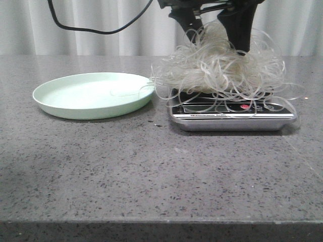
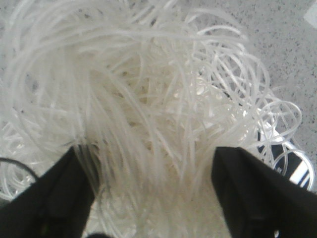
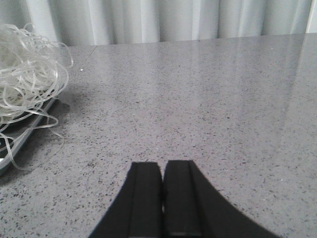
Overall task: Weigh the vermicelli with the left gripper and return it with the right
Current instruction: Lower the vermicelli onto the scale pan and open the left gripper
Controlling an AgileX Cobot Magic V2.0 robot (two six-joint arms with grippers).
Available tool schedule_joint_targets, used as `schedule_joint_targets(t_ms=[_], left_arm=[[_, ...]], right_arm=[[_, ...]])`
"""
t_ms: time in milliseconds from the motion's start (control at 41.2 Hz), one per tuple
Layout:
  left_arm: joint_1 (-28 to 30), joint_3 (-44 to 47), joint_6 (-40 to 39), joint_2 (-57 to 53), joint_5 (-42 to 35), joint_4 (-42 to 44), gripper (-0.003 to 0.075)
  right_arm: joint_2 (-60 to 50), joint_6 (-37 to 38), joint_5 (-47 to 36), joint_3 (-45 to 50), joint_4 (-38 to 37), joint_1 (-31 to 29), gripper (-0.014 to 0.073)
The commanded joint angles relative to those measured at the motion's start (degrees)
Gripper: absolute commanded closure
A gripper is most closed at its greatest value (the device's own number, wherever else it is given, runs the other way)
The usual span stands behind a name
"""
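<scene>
Vermicelli on scale; L claw wide open around strands, R claw shut, empty.

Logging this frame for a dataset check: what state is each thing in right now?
vermicelli: piled on the scale, strands spilling over its edges
scale: loaded, display too small to read
plate: empty, upright beside the scale
left gripper: open, fingers either side of the noodles
right gripper: shut, holding nothing, over the table

Vermicelli on scale, right of plate
</scene>
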Motion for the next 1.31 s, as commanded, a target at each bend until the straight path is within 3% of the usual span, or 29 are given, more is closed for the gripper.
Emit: schedule_joint_targets(t_ms=[0, 267, 558, 679, 800, 1092, 1286], left_arm=[[0.00, -3.19, -0.18, -3.28, 1.07, -0.55, 0.0123], [0.12, -8.78, -0.27, -5.28, 2.86, 0.33, 0.0121], [2.83, -8.62, -3.34, -11.09, 2.86, 5.49, 0.0125], [4.40, -5.94, -3.49, -14.40, 2.86, 7.33, 0.0191], [6.38, 0.36, -3.49, -19.35, 2.62, 9.08, 0.0250], [14.26, 22.65, -6.30, -36.26, -7.30, 12.25, 0.0254], [21.20, 40.86, -8.16, -51.28, -17.08, 12.25, 0.0392]], right_arm=[[-0.89, -0.07, -4.35, -0.49, -0.56, -0.31, 0.0443], [-0.89, -0.07, -4.35, -0.49, -0.56, -0.31, 0.0443], [-0.89, -0.07, -4.35, -0.49, -0.56, -0.31, 0.0443], [-0.89, -0.07, -4.47, -0.49, -0.56, -0.31, 0.0443], [-0.89, -0.07, -4.76, -0.49, -0.56, -0.31, 0.0443], [-0.89, -0.07, -6.64, -0.49, -0.56, -0.31, 0.0443], [-0.89, -0.07, -6.91, -0.49, -0.56, -0.31, 0.0443]])
